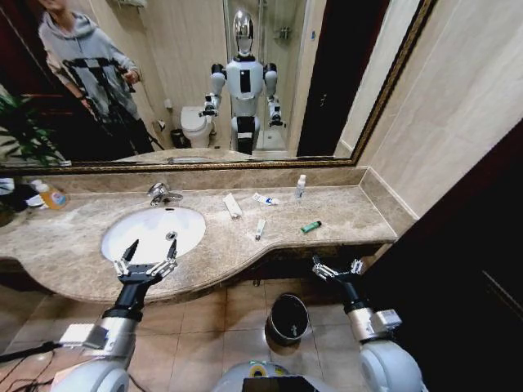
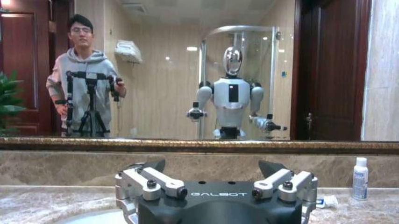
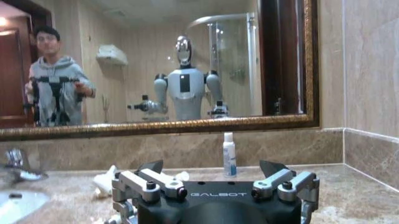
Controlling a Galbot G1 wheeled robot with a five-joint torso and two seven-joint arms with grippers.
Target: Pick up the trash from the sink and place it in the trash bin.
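- Our left gripper (image 1: 147,255) hangs spread and empty over the near rim of the sink (image 1: 114,233).
- Our right gripper (image 1: 336,268), likewise parted, waits in front of the counter edge, above the trash bin (image 1: 288,318), we judge ready to ferry litter.
- The trash lies on the counter, not in the basin: white bottle (image 1: 301,187), green stick (image 1: 310,227), white tube (image 1: 260,229), wrapper (image 1: 265,199), flat packet (image 1: 233,206).

The trash bin (image 1: 288,318) is in full view in front of the counter (image 1: 343,220) edge.
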